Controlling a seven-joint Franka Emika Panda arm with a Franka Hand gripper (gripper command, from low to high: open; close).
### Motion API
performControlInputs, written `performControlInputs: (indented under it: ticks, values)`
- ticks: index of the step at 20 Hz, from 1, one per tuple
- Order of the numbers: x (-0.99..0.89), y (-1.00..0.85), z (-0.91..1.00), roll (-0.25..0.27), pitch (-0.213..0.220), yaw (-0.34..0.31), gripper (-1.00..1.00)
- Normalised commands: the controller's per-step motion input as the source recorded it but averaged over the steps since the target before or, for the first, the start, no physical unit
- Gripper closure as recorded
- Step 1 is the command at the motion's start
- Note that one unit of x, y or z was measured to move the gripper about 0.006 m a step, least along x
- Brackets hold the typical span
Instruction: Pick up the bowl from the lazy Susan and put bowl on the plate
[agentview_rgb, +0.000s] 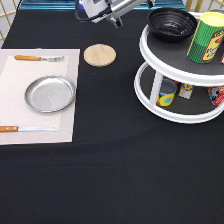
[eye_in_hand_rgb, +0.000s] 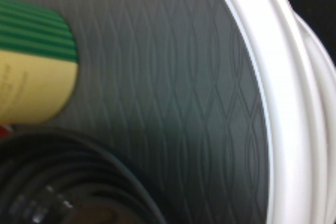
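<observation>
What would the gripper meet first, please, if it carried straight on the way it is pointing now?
Most likely the bowl on the lazy Susan's upper shelf. The gripper sits at the exterior view's top, aimed towards it, and the wrist view shows the bowl close by. Depth is uncertain.

The gripper (agentview_rgb: 116, 21) was cut by the exterior view's top edge beside the lazy Susan (agentview_rgb: 172, 112); the fingers were open. The lazy Susan's right side was cropped.
</observation>
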Motion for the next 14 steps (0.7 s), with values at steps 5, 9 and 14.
performControlInputs:
  ticks: [5,9,14]
  values:
    - [-0.56,0.41,0.11,-0.149,-0.116,-0.012,-1.00]
    - [-0.30,0.30,-0.08,-0.032,0.000,-0.021,-1.00]
    - [-0.04,0.35,-0.25,0.005,0.019,-0.115,-1.00]
